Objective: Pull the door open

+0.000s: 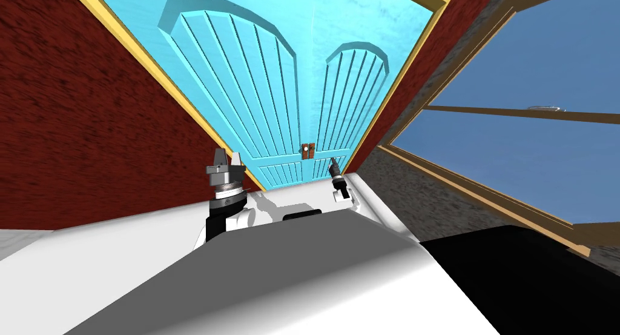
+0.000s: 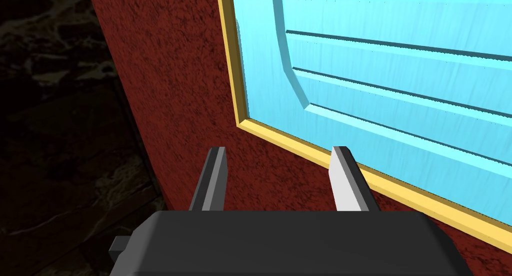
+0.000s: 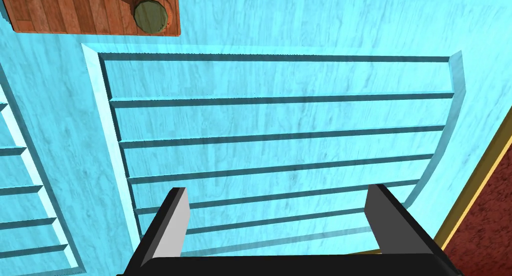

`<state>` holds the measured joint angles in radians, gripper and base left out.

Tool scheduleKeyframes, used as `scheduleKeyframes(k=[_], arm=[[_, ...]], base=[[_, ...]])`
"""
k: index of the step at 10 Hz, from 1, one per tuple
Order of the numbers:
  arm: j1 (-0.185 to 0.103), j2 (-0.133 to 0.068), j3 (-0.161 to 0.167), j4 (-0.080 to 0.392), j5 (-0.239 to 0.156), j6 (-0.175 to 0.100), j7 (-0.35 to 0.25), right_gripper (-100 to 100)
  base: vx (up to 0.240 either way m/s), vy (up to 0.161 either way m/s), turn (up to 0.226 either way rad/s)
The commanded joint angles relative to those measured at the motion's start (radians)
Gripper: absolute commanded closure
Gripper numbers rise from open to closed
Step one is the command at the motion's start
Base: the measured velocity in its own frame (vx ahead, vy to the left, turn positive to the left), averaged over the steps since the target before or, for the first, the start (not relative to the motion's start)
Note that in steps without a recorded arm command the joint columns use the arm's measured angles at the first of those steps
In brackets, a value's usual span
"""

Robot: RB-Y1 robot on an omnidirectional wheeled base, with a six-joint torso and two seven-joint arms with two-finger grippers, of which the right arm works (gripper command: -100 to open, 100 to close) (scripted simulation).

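Holding my right gripper (image 3: 277, 193) open before the turquoise door (image 3: 280, 118), I am aiming to centre it on the round knob (image 3: 150, 14) on the wooden plate (image 3: 60, 13) nearby; my left gripper (image 2: 280, 150) is hanging open by the red wall (image 2: 165, 88).

Turquoise double door (image 1: 266, 89), shut, arched slatted panels, brown handle plates (image 1: 308, 151) at seam

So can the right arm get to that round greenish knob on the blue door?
Probably yes. The open right end effector faces the turquoise slatted door, and nothing stands between it and the round olive knob on its brown wooden plate; it isn't lined up yet.
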<state>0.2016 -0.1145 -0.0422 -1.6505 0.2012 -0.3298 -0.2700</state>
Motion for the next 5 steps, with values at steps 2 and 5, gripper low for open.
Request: scheduleKeyframes(k=[2,5], arm=[[-0.016,-0.006,-0.003,0.048,0.011,0.002,-0.023,-100],[-0.040,-0.009,-0.006,0.110,0.026,0.008,-0.048,-100]], base=[[0.108,0.013,0.033],[0.137,0.004,0.050]])
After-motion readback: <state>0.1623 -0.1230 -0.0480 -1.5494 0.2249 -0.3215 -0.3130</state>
